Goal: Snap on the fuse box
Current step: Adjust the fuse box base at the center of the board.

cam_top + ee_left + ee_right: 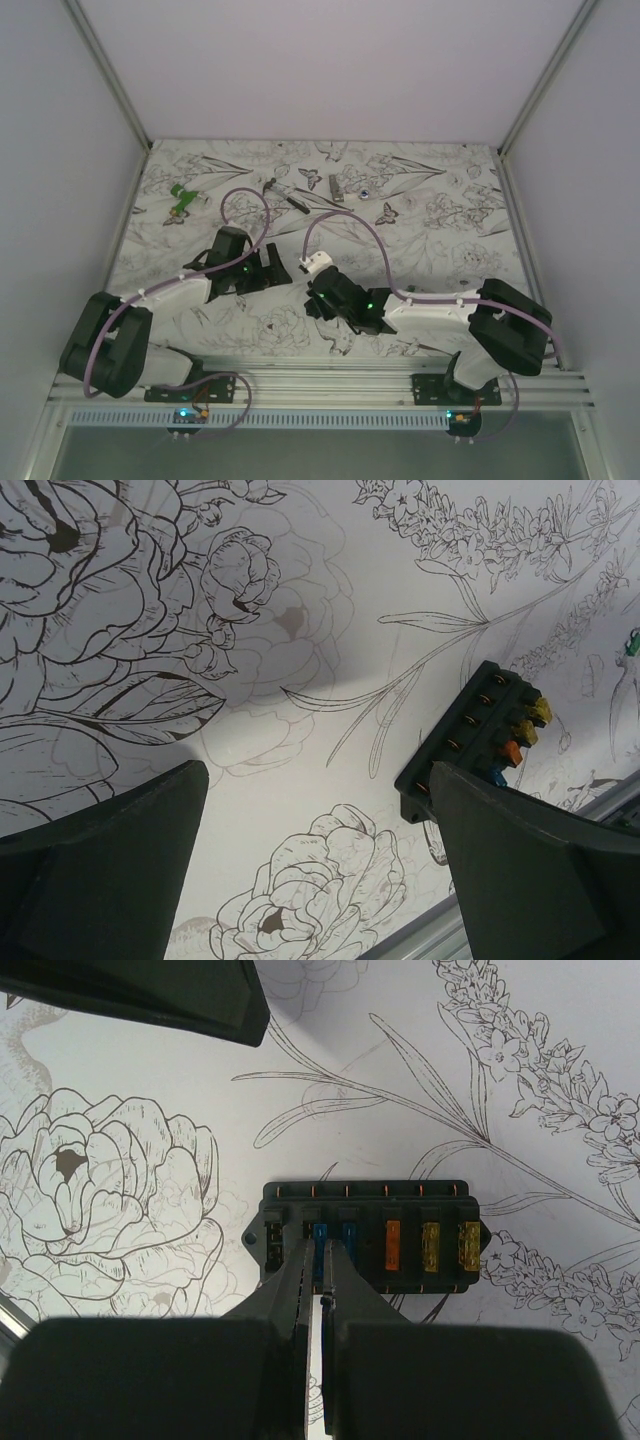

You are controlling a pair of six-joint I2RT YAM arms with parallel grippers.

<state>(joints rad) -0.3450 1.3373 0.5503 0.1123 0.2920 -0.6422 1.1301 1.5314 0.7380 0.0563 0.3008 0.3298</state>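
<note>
– Fuse box (372, 1205) first: where is it?
– Lying flat and face up on the flower-printed surface (120, 1180), just ahead of the right gripper (322, 1260). Blue, orange and yellow fuses show in a row. The fingers (270, 1300) cover its near edge.
– Is that gripper holding it?
– Its jaws are pressed together, with the tips over the blue fuses. I cannot tell whether they touch the box.
– And the left gripper (320, 870)?
– Spread wide, with nothing between its jaws. In its wrist view the box sits partly behind the right-hand finger (540, 870), so one end is hidden.
– From overhead?
– Both grippers sit close together mid-surface, dark on dark, and the box cannot be picked out there. A green piece (180, 198) lies well apart at the far left. Other bits along the back are too small to name.
</note>
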